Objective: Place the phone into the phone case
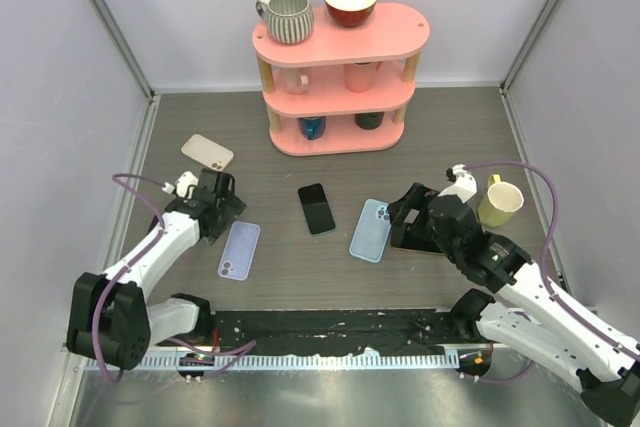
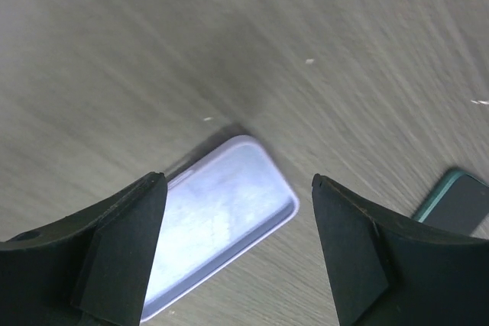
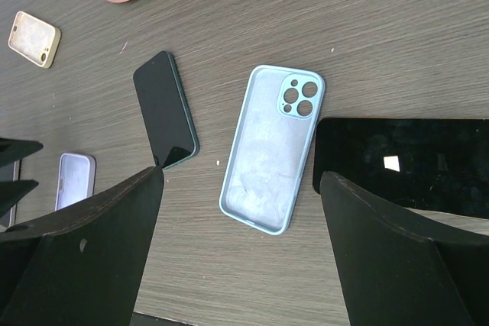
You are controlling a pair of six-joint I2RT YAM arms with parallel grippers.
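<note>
A dark phone (image 1: 317, 208) with a green edge lies screen up at the table's middle; it also shows in the right wrist view (image 3: 164, 108) and at the edge of the left wrist view (image 2: 458, 204). A light blue case (image 1: 371, 230) lies open side up just right of it (image 3: 271, 146). A lilac case (image 1: 239, 250) lies to the left (image 2: 221, 211). My left gripper (image 1: 222, 209) is open and empty above the lilac case's far end (image 2: 238, 257). My right gripper (image 1: 405, 215) is open and empty, just right of the blue case (image 3: 241, 250).
A beige case (image 1: 207, 152) lies at the far left (image 3: 34, 38). A flat black slab (image 1: 418, 239) lies under my right gripper (image 3: 405, 158). A yellow mug (image 1: 500, 202) stands at the right. A pink shelf (image 1: 340, 77) with cups stands at the back.
</note>
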